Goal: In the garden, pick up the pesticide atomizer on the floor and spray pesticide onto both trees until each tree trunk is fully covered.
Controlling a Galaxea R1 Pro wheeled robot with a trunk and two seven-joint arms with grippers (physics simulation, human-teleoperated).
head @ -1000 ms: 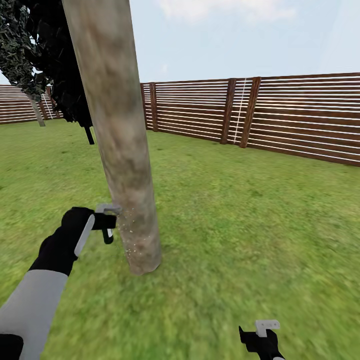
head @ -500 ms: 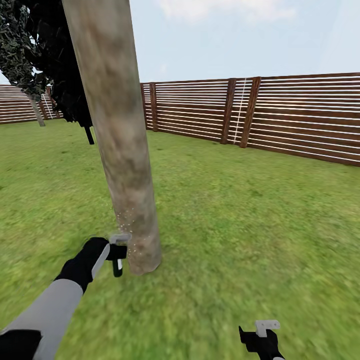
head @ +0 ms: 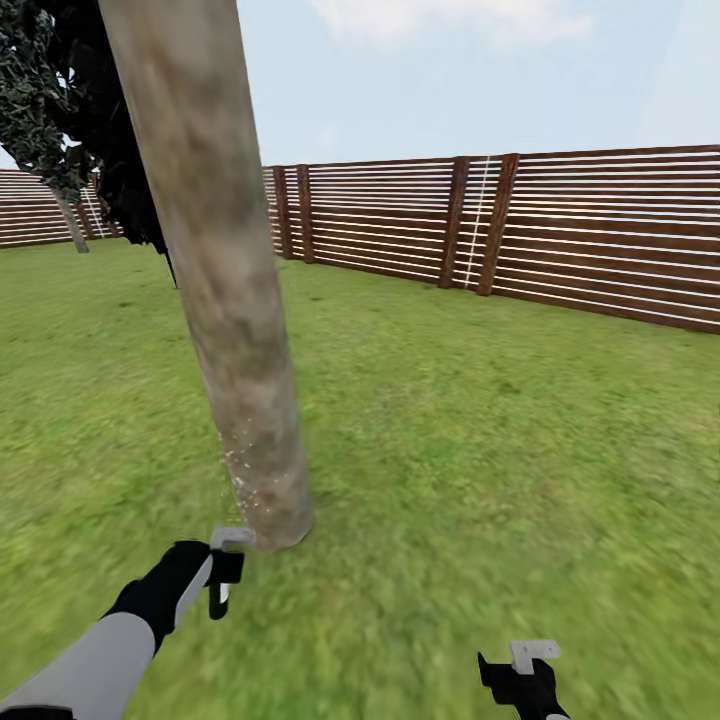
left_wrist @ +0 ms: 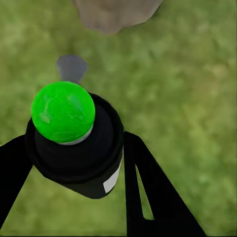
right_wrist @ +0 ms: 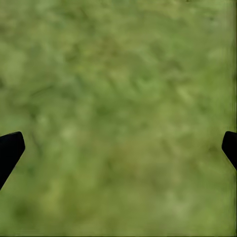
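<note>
Your left gripper [head: 222, 578] sits low over the lawn [head: 480, 420], just beside the foot of the tree trunk [head: 225, 300], with the pesticide atomizer [left_wrist: 74, 140] clamped between its black fingers [left_wrist: 148, 197]. In the left wrist view you look down the bottle's long axis: the black body runs away from the camera toward the grass, its bright green cap [left_wrist: 63, 111] faces you, and a small grey nozzle [left_wrist: 71, 66] juts out toward the base of the trunk [left_wrist: 116, 12]. The head view shows none of that green cap; there you see only the bottle's dark body with its white label hanging below the gripper, close to the bark but whether touching it you cannot tell.

Fine white specks of pesticide [head: 243, 470] dot the lower stretch of the trunk on the side facing your left arm; the upper bark looks bare and mottled tan-grey. The trunk leans slightly, its top toward the upper left of the head view, where the dark crown [head: 80, 110] hangs. A second pale trunk [head: 72, 222] stands far off by the wooden fence [head: 560, 230].

Your left arm [head: 110, 640] reaches forward and down from the lower left, forearm grey, wrist black. Your right gripper [head: 520, 670] rests low near the bottom edge of the head view, well apart from the tree. In the right wrist view its fingertips [right_wrist: 10, 150] stand wide apart over bare grass, holding nothing.
</note>
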